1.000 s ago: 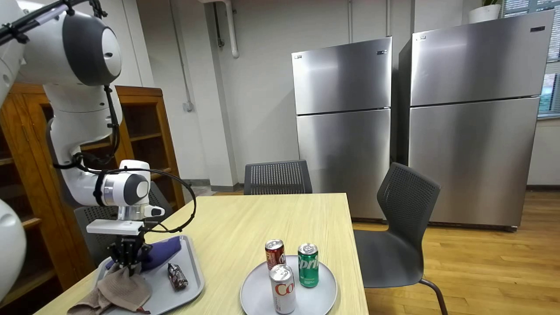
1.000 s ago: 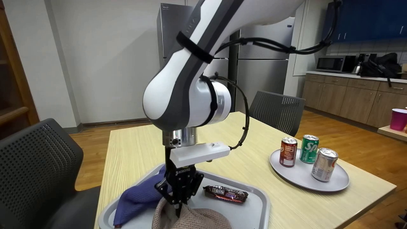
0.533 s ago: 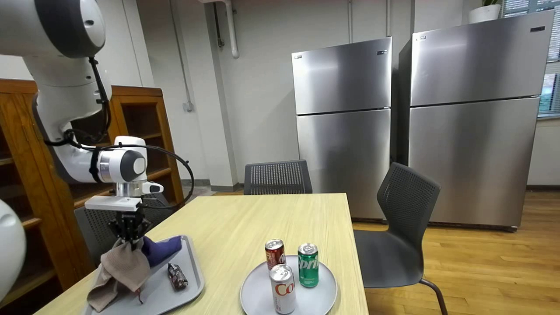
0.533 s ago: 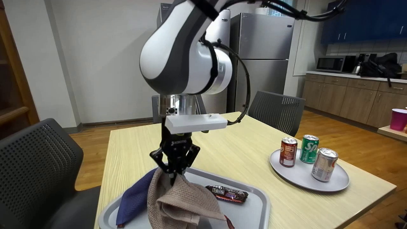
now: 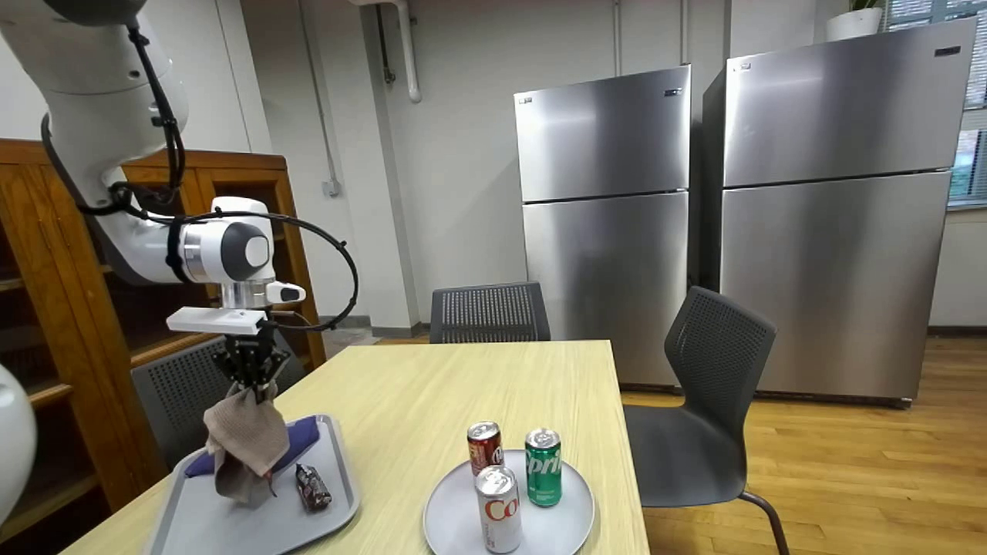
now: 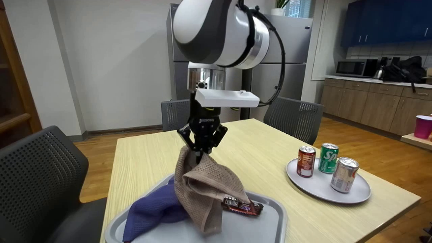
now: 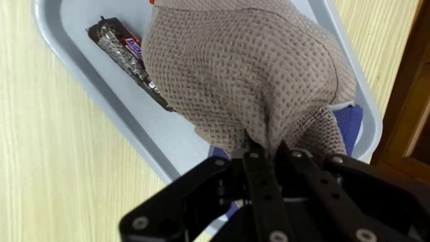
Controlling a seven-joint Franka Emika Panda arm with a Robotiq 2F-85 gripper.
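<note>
While pale grain stretches to the far edge of the table, one chair backs up behind that edge, another chair sits by the right edge, and a third chair flanks the left. Beyond, a steel fridge and a second fridge tower over the wooden floor.

And look at the gripper: jaws drawn tight together, a bunch of tan cloth nipped between their tips! That cloth drapes over the grey tray near the left edge; whether its lowest fold touches, I can't tell. A blue cloth slumps in the tray, facing the far left corner; a wrapped bar lies on the side toward the right edge.

Toward the near right corner, a round plate carries a red-brown can, a green can and a silver can, all upright.

What's in the way? In an exterior view the tan cloth masks one end of the bar, and the arm blocks part of both fridges. An exterior view also hands me a microwave on the counter and a magenta cup; in an exterior view, red letters face out from the silver can. The wrist view, peering down, picks out "SNICK" on the wrapper and a blue corner peeping from under the tan folds.
</note>
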